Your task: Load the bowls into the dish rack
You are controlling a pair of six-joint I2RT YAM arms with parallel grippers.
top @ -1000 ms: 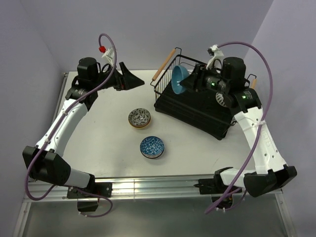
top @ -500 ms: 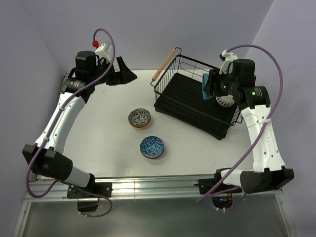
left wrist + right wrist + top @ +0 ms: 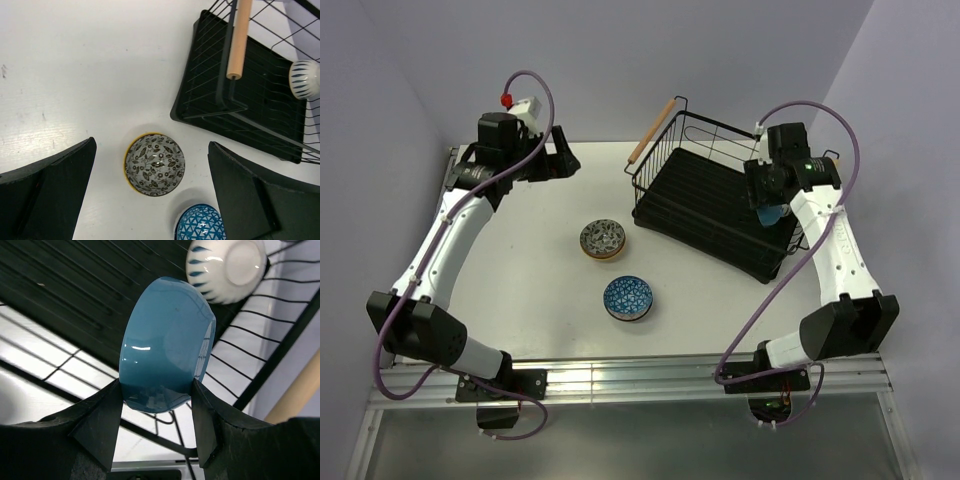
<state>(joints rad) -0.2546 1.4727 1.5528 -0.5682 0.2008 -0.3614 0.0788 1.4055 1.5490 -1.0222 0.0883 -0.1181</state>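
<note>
Over the right end of the black wire dish rack (image 3: 700, 212), the right tool (image 3: 156, 402) is clamped on a glossy plain blue bowl (image 3: 167, 340), held on edge. Best lowered beside the white blue-striped bowl (image 3: 227, 267), clear of wires, before letting go. The left tool (image 3: 152, 192) gapes empty.

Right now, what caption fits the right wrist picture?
Right gripper grips a blue bowl at the rack, near a white bowl.
</note>
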